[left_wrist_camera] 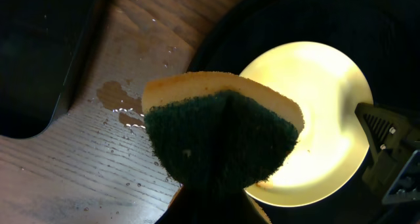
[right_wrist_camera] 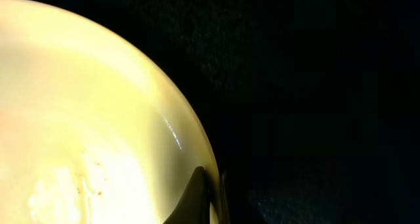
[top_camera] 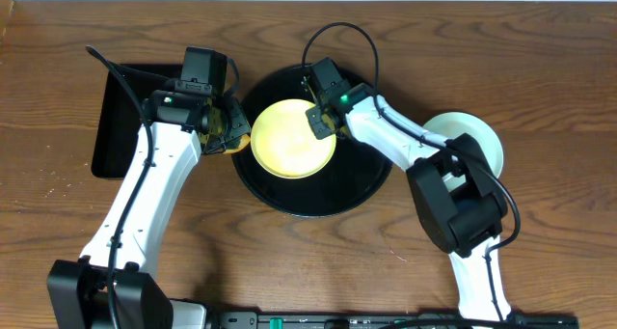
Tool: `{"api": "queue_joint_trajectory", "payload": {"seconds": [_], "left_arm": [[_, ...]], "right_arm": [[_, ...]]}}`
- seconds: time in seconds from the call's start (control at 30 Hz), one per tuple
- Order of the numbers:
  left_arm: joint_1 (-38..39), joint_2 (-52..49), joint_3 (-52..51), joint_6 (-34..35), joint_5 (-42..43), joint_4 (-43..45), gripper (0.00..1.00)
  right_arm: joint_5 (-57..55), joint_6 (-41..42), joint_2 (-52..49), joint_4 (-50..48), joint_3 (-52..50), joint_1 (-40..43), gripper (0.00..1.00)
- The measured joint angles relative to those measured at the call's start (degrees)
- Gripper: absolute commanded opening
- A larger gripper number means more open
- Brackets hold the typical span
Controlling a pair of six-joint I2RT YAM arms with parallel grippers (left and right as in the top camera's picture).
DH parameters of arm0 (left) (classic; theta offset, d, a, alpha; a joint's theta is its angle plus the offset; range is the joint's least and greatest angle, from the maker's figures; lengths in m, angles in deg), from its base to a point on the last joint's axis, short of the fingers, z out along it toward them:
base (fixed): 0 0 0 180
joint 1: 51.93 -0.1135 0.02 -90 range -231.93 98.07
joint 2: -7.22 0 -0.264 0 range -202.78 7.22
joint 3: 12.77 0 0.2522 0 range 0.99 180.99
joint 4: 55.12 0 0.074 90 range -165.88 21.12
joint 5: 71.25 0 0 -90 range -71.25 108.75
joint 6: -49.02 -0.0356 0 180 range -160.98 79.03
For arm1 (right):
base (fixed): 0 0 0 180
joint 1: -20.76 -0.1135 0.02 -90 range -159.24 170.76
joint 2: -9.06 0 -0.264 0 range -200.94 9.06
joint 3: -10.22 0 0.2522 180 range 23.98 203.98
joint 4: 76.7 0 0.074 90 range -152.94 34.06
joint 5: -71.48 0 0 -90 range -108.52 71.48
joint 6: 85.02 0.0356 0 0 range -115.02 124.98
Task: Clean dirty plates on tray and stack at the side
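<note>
A pale yellow dirty plate (top_camera: 292, 136) lies in the round black tray (top_camera: 318, 199), tilted slightly. My right gripper (top_camera: 323, 122) is shut on its right rim; in the right wrist view the dark fingers (right_wrist_camera: 197, 198) pinch the plate's (right_wrist_camera: 79, 119) edge, with small orange specks on the wet surface. My left gripper (top_camera: 231, 126) hovers at the plate's left edge, shut on a yellow sponge (left_wrist_camera: 223, 138) with its green scouring side facing the camera. The sponge hides part of the plate (left_wrist_camera: 315, 119).
A rectangular black tray (top_camera: 120, 126) lies at the left. A pale plate (top_camera: 472, 136) sits on the table right of the round tray, partly under the right arm. Water drops and a brownish puddle (left_wrist_camera: 121, 106) wet the wood between the trays.
</note>
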Motion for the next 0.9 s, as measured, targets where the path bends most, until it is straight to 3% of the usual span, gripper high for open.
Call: {"api": "queue_joint_trajectory", "payload": {"seconds": [0.63, 0.9], "left_arm": [[0.0, 0.0, 0.0, 0.0, 0.0, 0.0, 0.09], [0.0, 0.0, 0.0, 0.0, 0.0, 0.0, 0.09]], "right_arm": [[-26.7, 0.0, 6.5, 2.6, -0.5, -3.5, 0.01], [-25.3, 0.3, 8.2, 4.0, -0.5, -5.0, 0.01]]}}
